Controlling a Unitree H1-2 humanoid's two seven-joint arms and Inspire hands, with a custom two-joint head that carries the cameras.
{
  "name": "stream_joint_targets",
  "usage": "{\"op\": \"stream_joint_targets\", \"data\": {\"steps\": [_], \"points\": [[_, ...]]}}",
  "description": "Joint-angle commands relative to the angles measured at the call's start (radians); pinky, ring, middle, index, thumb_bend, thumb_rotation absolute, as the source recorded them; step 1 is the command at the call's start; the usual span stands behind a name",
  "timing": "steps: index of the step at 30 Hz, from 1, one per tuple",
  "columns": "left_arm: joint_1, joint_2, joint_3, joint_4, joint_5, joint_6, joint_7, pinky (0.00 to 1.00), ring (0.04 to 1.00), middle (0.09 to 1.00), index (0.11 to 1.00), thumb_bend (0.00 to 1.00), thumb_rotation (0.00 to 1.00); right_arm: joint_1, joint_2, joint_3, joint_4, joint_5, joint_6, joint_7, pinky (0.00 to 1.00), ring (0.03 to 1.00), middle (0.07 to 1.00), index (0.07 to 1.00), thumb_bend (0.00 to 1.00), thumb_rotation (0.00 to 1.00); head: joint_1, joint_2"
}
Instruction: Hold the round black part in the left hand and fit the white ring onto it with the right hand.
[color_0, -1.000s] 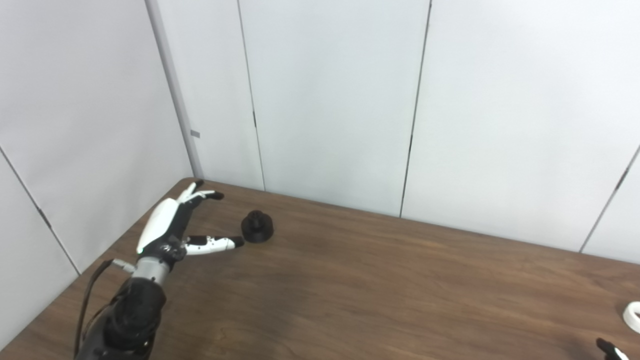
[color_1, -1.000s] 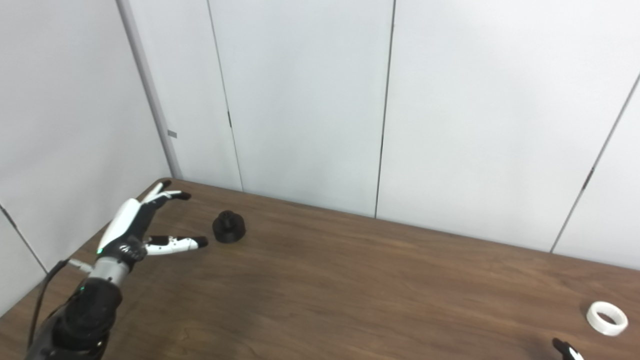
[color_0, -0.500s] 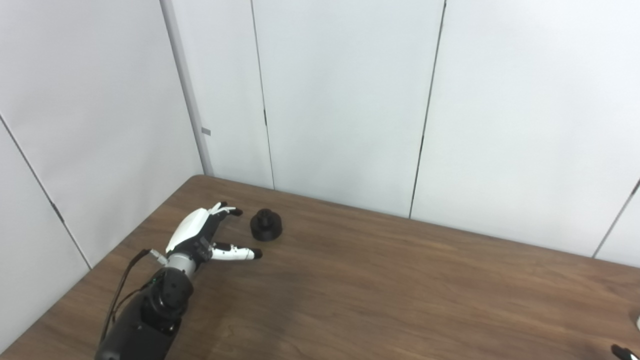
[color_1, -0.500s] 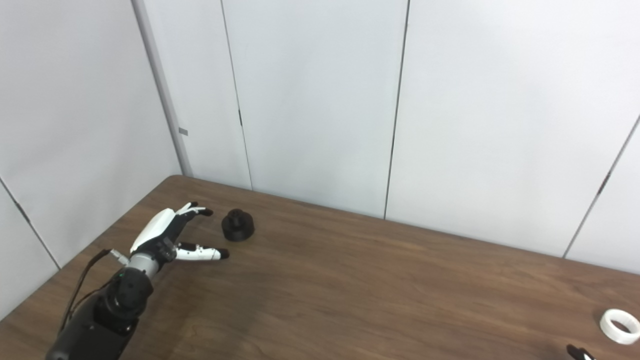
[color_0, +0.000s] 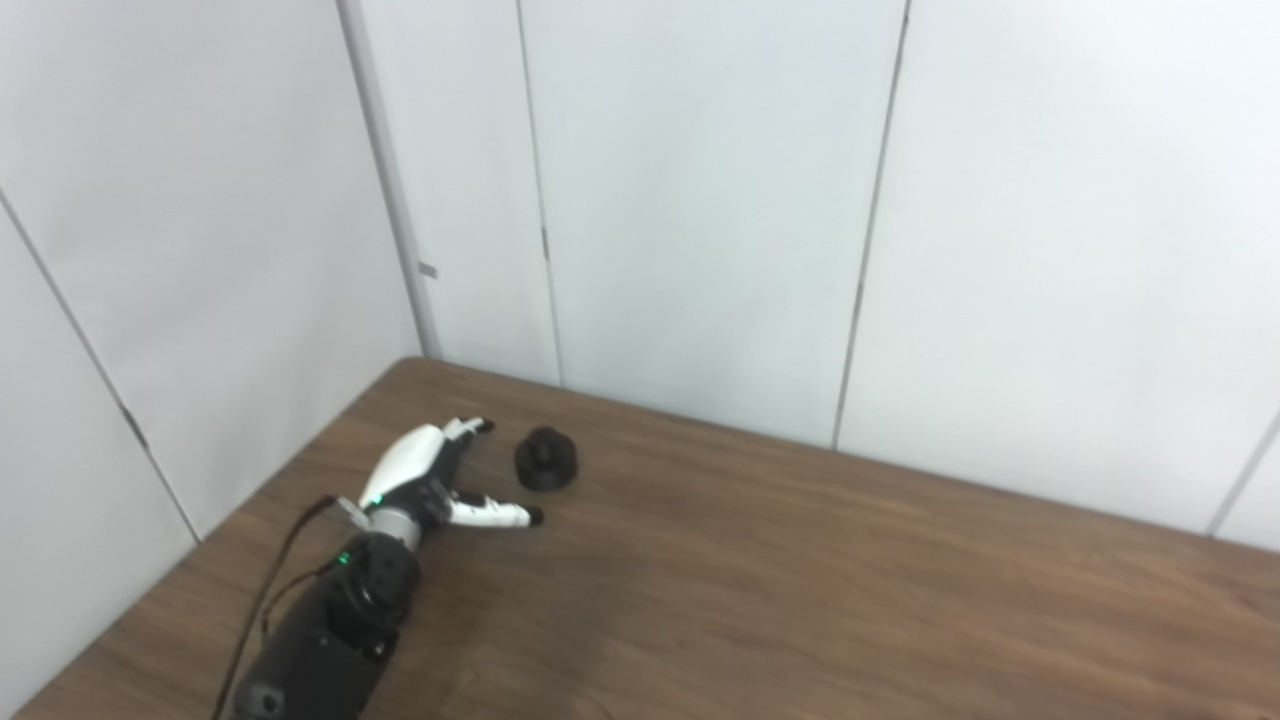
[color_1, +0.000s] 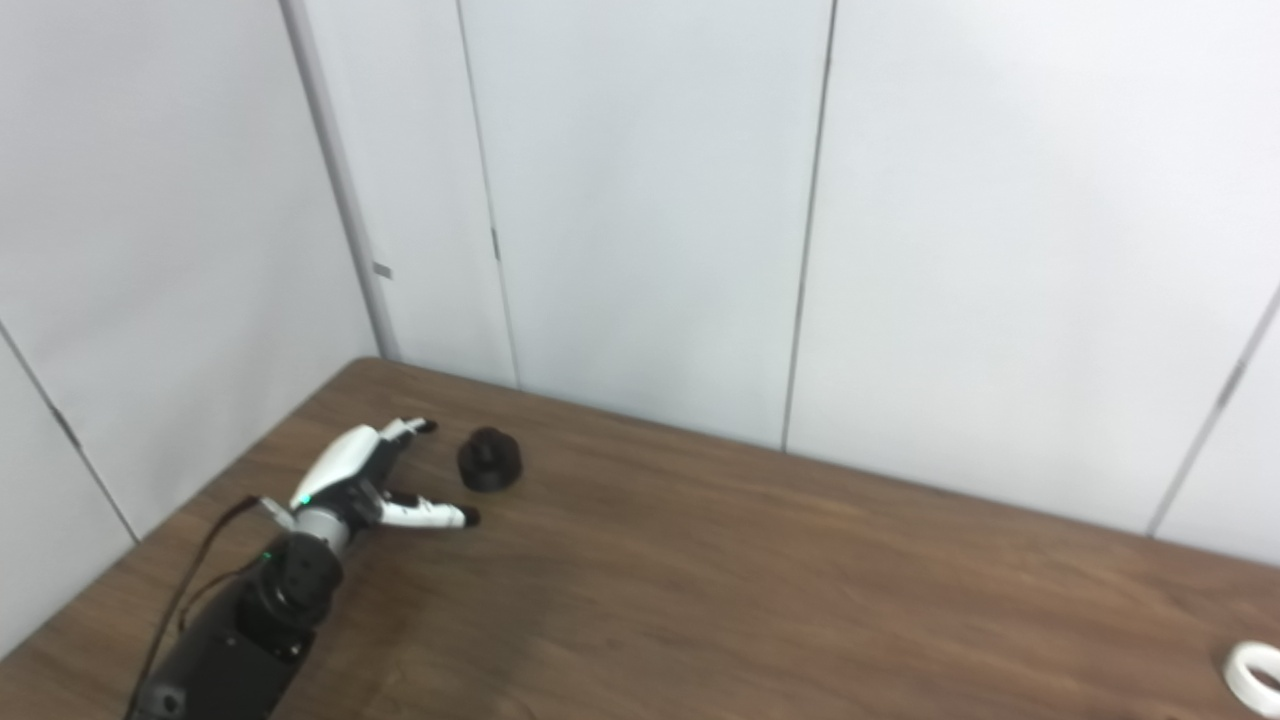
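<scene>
The round black part (color_0: 546, 465) sits on the brown table (color_0: 800, 590) near its far left corner. My left hand (color_0: 430, 478) lies low over the table just left of the part, open, with its fingers (color_0: 466, 428) and thumb spread apart and nothing between them; it stands close to the part without touching it. The white ring (color_1: 1255, 672) lies on the table at the far right edge of the right eye view, partly cut off. My right hand is out of both views.
White wall panels (color_0: 700, 200) close off the table's back and left sides, meeting at the corner behind the black part. A black cable (color_0: 285, 560) runs along my left forearm. Bare wood stretches between the black part and the ring.
The camera has shifted, so the whole scene sits differently. My left hand has dropped lower and come closer to the black part. The right hand's fingertip has left the picture.
</scene>
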Motion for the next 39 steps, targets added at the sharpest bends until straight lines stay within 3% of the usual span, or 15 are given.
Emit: {"op": "stream_joint_targets", "data": {"steps": [1,14,22,32,39], "points": [[-0.057,0.044,0.001,0.005,0.018,0.005,0.023,1.0,1.0,1.0,0.96,1.0,0.37,0.033,-0.04,-0.016,0.036,-0.016,0.077,0.012,1.0,1.0,1.0,0.951,0.64,0.71,-0.001,-0.001],[-0.124,0.038,-0.043,0.106,0.009,0.004,0.039,1.0,1.0,1.0,0.956,1.0,0.38,0.05,-0.064,-0.024,0.037,0.001,0.075,0.033,1.0,1.0,1.0,0.961,0.66,0.73,0.006,-0.004],[-0.137,0.015,-0.058,0.154,-0.001,0.014,0.044,1.0,1.0,1.0,0.904,1.0,0.36,0.071,-0.087,-0.032,0.027,0.022,0.073,0.051,1.0,1.0,1.0,0.964,0.72,0.74,0.0,0.013],[-0.177,-0.004,-0.093,0.274,-0.015,-0.064,0.089,1.0,1.0,1.0,0.815,1.0,0.32,0.098,-0.114,-0.027,-0.015,0.024,0.103,0.062,1.0,1.0,1.0,0.969,0.75,0.74,-0.016,0.023],[-0.195,-0.017,-0.12,0.343,-0.008,-0.104,0.135,1.0,1.0,1.0,0.767,1.0,0.35,0.108,-0.117,-0.023,-0.027,0.01,0.103,0.058,1.0,1.0,0.996,0.968,0.74,0.75,-0.025,0.029]]}}
